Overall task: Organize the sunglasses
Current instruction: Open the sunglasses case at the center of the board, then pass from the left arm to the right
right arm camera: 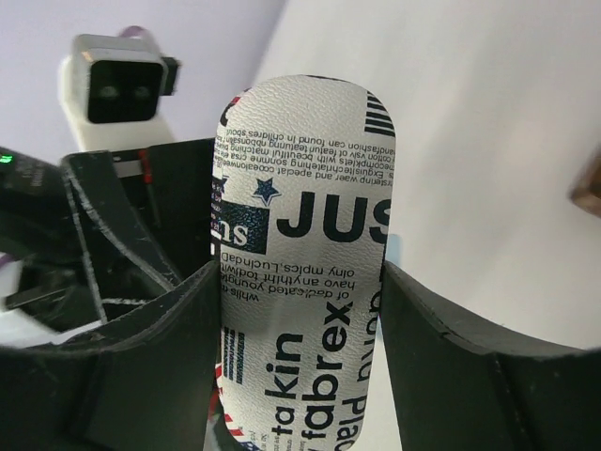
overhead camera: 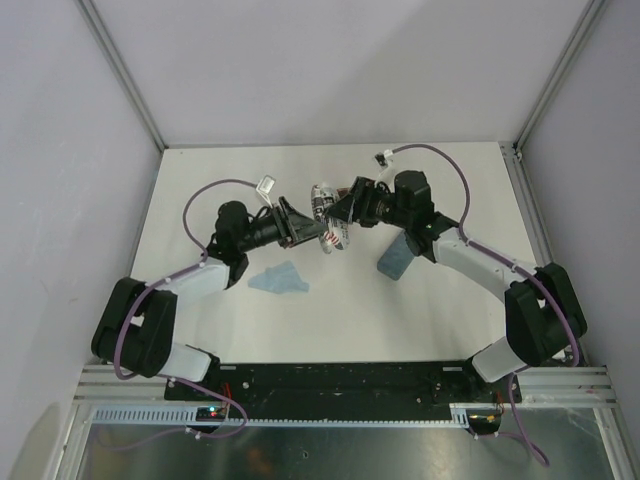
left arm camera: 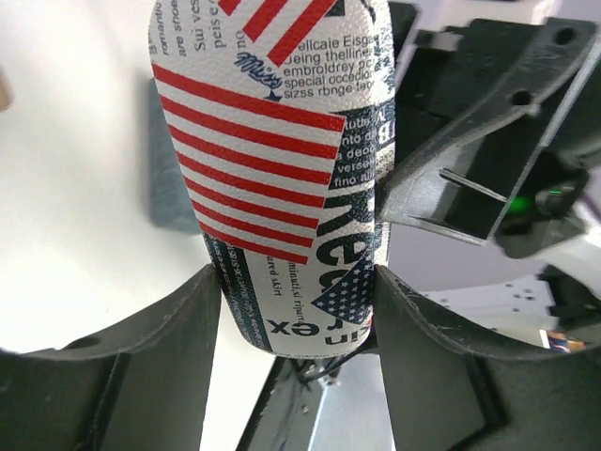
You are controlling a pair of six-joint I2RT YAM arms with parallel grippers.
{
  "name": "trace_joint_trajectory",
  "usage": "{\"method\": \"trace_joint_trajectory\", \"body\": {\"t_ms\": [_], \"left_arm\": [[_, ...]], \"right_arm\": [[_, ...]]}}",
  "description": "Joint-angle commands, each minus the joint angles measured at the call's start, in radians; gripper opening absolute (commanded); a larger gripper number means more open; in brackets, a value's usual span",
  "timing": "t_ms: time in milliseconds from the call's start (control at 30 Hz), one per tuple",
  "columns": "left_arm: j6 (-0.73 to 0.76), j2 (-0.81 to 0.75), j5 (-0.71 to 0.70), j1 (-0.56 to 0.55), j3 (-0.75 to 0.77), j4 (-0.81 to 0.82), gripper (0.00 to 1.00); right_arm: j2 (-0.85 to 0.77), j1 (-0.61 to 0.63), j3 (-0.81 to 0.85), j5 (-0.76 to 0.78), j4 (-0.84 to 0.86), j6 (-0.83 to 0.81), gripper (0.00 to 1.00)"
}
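Note:
Neither pair of sunglasses shows in any view. Both grippers are shut on one oblong case (overhead camera: 328, 222), white with red stripes, stars and black lettering, held above the table's middle back. My left gripper (overhead camera: 312, 230) clamps its near end; in the left wrist view the gripper (left arm camera: 296, 282) has a finger on each side of the case (left arm camera: 272, 141). My right gripper (overhead camera: 343, 207) clamps the far end; in the right wrist view the gripper (right arm camera: 300, 277) has its fingers against both sides of the case (right arm camera: 305, 216).
A grey-blue oblong case (overhead camera: 395, 258) lies on the table under the right arm. A light blue folded cloth (overhead camera: 280, 278) lies in front of the left arm. A brown sliver (right arm camera: 592, 183) shows at the right wrist view's edge; I cannot tell what it is.

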Motion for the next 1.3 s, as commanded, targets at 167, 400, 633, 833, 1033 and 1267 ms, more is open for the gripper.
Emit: {"method": "trace_joint_trajectory", "body": {"t_ms": [167, 400, 633, 833, 1033, 1267], "left_arm": [[0.234, 0.053, -0.196, -0.021, 0.021, -0.265, 0.19], [0.272, 0.111, -0.286, -0.03, 0.003, -0.316, 0.18], [0.247, 0.104, -0.198, -0.023, 0.009, -0.269, 0.19], [0.18, 0.01, -0.094, -0.013, 0.011, -0.189, 0.21], [0.061, -0.076, -0.008, 0.01, 0.009, -0.093, 0.22], [0.006, -0.114, 0.051, 0.013, 0.032, -0.053, 0.23]], "right_arm": [[0.029, 0.102, 0.019, 0.416, -0.317, -0.238, 0.28], [0.015, 0.11, 0.019, 0.339, -0.321, -0.229, 0.8], [-0.033, 0.005, -0.02, 0.04, -0.23, -0.148, 0.99], [-0.081, -0.071, -0.069, -0.066, -0.162, -0.104, 0.98], [-0.121, -0.15, -0.178, -0.272, 0.138, 0.096, 0.9], [-0.136, -0.156, -0.204, -0.361, 0.381, 0.256, 0.81]]}}
